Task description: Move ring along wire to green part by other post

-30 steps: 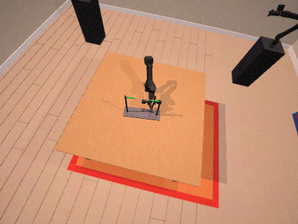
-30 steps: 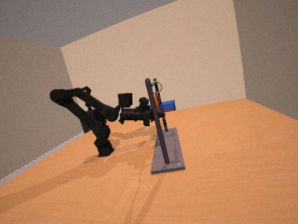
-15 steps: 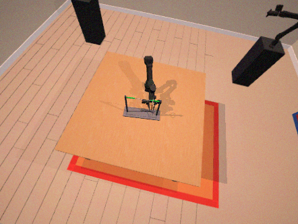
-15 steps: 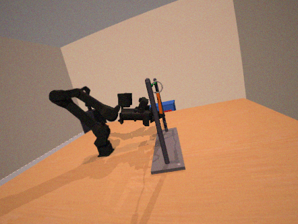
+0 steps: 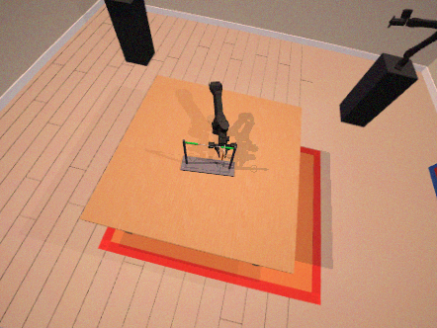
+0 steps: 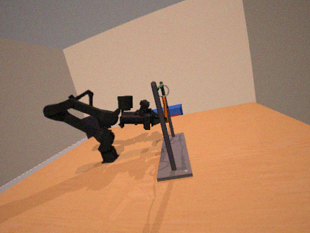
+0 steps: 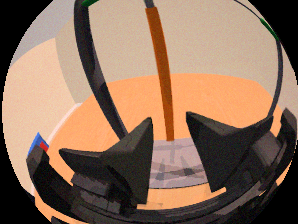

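Observation:
The ring [image 6: 169,90] hangs on the wire near the far post [image 6: 170,123] [image 5: 232,158] [image 7: 89,55], which is at the left in the wrist view. Its orange handle [image 6: 165,105] [image 7: 162,60] hangs down. My gripper [image 5: 221,154] [image 6: 165,120] [image 7: 169,118] is open around the handle's lower end, with a gap on each side in the wrist view. One green part [image 5: 227,147] is beside that post, the other green part [image 5: 191,143] [image 7: 269,28] beside the other post [image 5: 186,153] [image 6: 163,126] [image 7: 280,65]. The ring itself is out of the wrist view; its exact contact with the wire is too small to tell.
The posts stand on a grey base plate [image 5: 208,172] [image 6: 182,154] [image 7: 185,155] on the wooden table [image 5: 163,198]. The wire runs above my fingers. Black pedestals [image 5: 131,37] stand away from the table. A blue object [image 6: 175,109] [image 7: 38,143] is in the background.

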You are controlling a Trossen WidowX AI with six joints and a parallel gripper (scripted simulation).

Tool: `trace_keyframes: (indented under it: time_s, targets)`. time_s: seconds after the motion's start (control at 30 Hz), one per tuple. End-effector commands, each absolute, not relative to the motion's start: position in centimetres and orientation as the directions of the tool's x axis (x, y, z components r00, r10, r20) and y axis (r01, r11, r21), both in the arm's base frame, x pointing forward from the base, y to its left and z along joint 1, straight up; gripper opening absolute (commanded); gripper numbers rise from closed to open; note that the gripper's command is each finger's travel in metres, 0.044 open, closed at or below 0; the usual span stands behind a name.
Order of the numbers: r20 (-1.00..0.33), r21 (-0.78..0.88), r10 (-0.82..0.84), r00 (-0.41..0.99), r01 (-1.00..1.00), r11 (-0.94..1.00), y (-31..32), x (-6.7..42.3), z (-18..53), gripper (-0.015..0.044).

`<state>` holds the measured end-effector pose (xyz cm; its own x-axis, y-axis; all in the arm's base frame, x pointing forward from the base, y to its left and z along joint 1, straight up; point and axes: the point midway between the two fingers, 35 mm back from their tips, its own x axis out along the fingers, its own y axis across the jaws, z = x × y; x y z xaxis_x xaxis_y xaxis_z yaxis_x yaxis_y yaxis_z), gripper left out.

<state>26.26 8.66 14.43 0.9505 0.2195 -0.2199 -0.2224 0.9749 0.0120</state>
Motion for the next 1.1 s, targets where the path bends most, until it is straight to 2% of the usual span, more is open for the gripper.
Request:
trace_keyframes:
  time_s: [0.0, 0.5, 1.07]
  targets:
    - [-0.225, 0.017, 0.217, 0.950, -0.219, 0.976, 8.5, 25.7, 14.3, 0.0160]
    - [-0.226, 0.019, 0.216, 0.950, -0.217, 0.976, 7.9, 23.7, 14.4, 0.0160]
    - [-0.226, 0.019, 0.216, 0.950, -0.217, 0.976, 7.9, 23.5, 14.4, 0.0160]
